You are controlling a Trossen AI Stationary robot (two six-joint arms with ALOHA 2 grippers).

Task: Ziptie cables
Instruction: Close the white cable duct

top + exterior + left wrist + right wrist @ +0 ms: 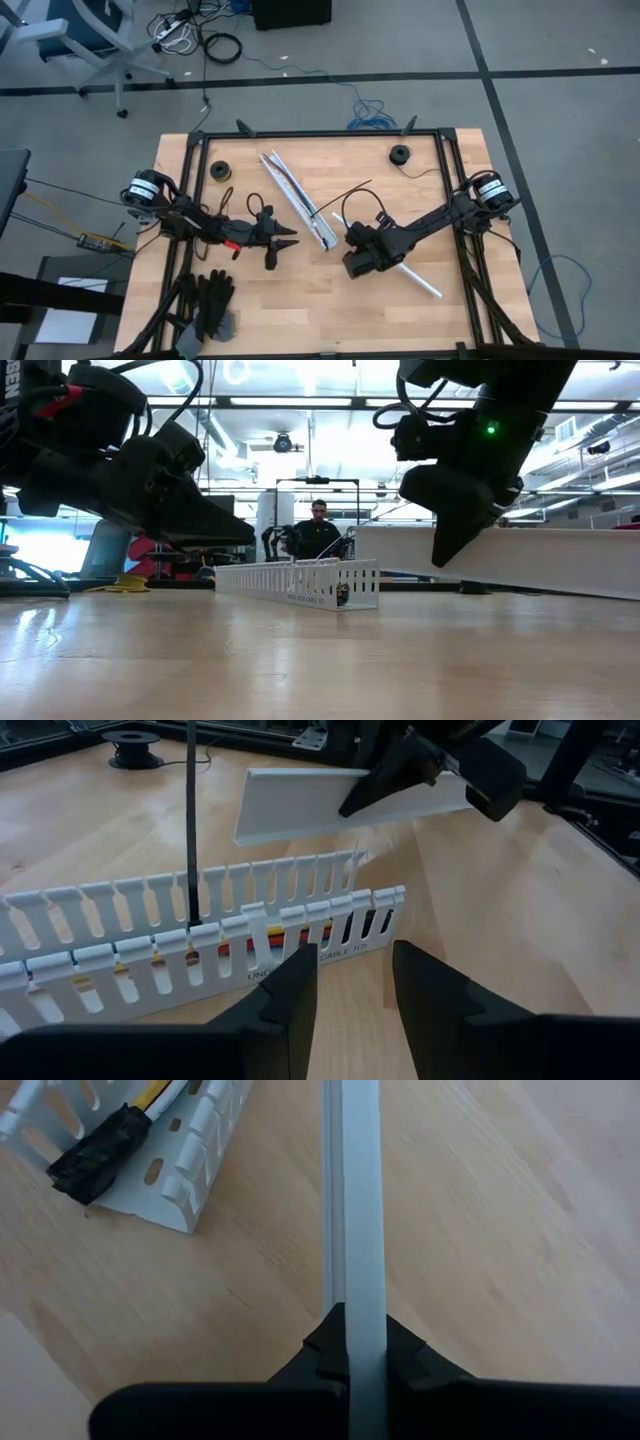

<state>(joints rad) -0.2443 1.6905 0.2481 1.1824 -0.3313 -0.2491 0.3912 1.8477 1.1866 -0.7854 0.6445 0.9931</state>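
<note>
Inside the slotted channel (pixel 200 955) your cables (pixel 285 935) already lie, dark plug (pixel 95 1152) at its near end. Right end effector (pixel 362 255), just beside the channel, is clamped on the white cover strip (pixel 357 1210), lifted off the counter (pixel 480 300). Left end effector (pixel 352 990) faces the channel's side, part open, holding nothing. A black ziptie is already on as far as I can see; its long tail sticks up.

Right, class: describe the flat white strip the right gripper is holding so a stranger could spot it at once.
Start at the wooden table and find the long white slotted channel near its middle. Just right of it, the right gripper pinches a white strip. Unlike the channel, it is flat, plain and slotless, with no coloured cables inside.
</note>
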